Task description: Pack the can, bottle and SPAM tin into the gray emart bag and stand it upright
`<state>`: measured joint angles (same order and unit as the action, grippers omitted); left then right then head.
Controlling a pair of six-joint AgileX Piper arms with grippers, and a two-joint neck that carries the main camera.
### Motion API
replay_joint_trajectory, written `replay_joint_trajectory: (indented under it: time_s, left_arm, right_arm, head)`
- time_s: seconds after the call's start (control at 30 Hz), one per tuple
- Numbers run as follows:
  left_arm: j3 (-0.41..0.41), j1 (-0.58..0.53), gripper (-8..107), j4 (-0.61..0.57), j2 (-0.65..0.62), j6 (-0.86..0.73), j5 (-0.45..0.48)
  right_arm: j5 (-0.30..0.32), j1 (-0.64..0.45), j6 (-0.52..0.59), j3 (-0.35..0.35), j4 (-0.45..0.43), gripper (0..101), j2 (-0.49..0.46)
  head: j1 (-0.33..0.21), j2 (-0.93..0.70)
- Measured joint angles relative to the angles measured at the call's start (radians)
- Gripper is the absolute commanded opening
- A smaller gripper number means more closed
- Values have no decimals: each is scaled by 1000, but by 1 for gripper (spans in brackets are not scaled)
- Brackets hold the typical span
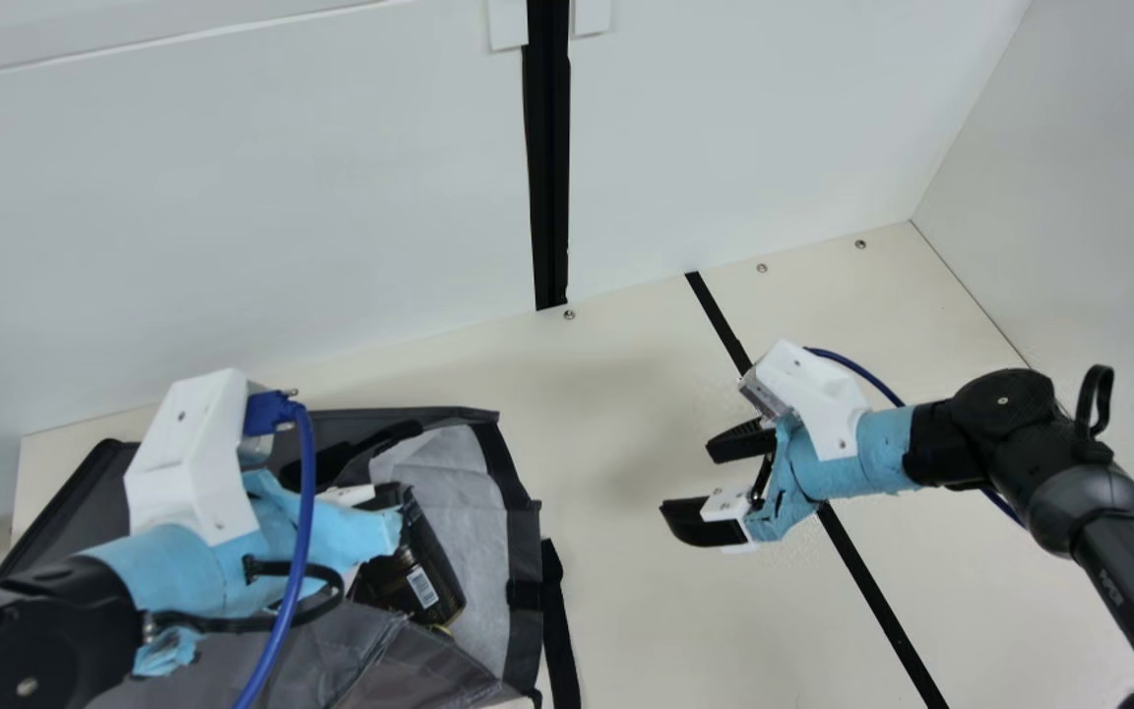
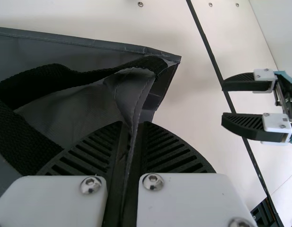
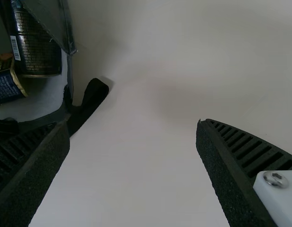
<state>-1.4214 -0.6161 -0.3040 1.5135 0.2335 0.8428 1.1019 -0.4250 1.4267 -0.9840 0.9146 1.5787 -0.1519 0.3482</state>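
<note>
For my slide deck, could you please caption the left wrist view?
Left end effector clamped on the gray bag, right end effector open beyond.

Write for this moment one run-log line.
left hand: shut on bag; right hand: open over table; can, tin: in bag; bag: lying, not upright

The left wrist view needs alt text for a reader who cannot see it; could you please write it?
The left gripper pinches a fold of the gray emart bag, beside a black webbing handle. Beyond the bag, the right gripper hangs open over the cream table.
</note>
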Motion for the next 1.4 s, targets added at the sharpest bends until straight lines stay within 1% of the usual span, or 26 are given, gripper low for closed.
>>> replay_joint_trajectory:
  time_s: [0.47,0.77,1.0,1.4]
  left_arm:
    - [0,0,-8,0,0,0,0]
    - [0,0,-8,0,0,0,0]
    - [0,0,-8,0,0,0,0]
    - [0,0,-8,0,0,0,0]
  right_arm:
    - [-25,111,50,18,43,95,70]
    - [-52,190,81,19,81,95,114]
    - [-69,252,99,4,113,95,150]
    - [-95,344,110,-50,153,95,228]
  head:
    - [2,-2]
    - [0,0]
    - [0,0]
    - [0,0]
